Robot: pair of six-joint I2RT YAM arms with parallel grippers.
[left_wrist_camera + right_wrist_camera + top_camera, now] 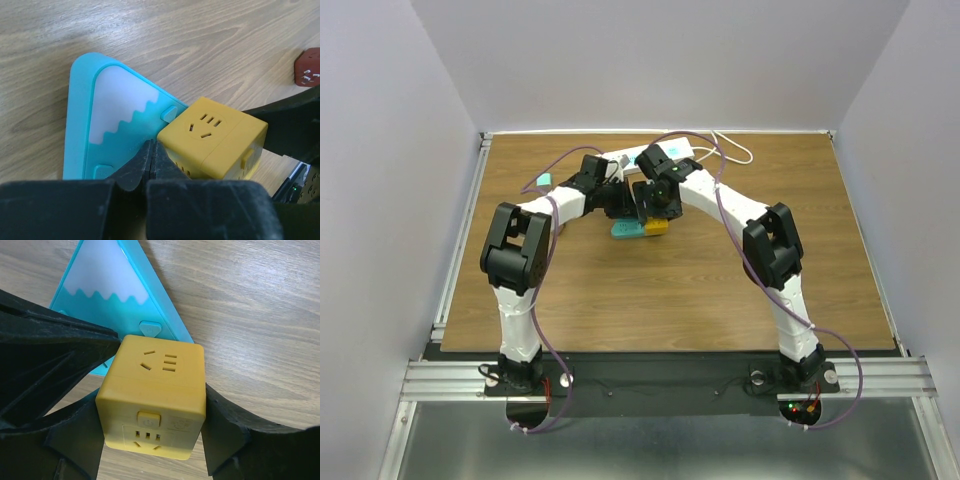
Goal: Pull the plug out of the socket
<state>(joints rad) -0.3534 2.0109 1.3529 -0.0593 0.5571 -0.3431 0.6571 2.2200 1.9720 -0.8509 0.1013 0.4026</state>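
- Two pincers meet at the middle of the bench [225,45], over a yellow cube [155,370] and a teal triangular block [115,115].
- No writing can be read. A faint round mark beside the small button on the cube's near side is too dim to make out.
- The cube's top face has a row of three short slots with angled slots beside it. The side below the button has another set of slots.
- A white power strip lies at the far middle of the bench, behind both arms, which hide part of it.
- Its long axis runs roughly left to right, with the left end a little nearer the arms than the right.
- Its thin cord [738,152] leaves the right end and loops on the bench toward the far right.
- The power strip is well apart from the cube and block, which sit nearer the arms.
- The right pincer [152,405] is clamped on the cube, with one black finger pressed against each of two opposite sides.
- The left pincer [151,150] is clenched, its fingers together with only a thin seam between them. Its tip rests on the block right beside the cube.
- The block lies flat, its white panel with a wavy teal edge facing up. One of its edges touches the cube's side, with the cube to its right in the top view.
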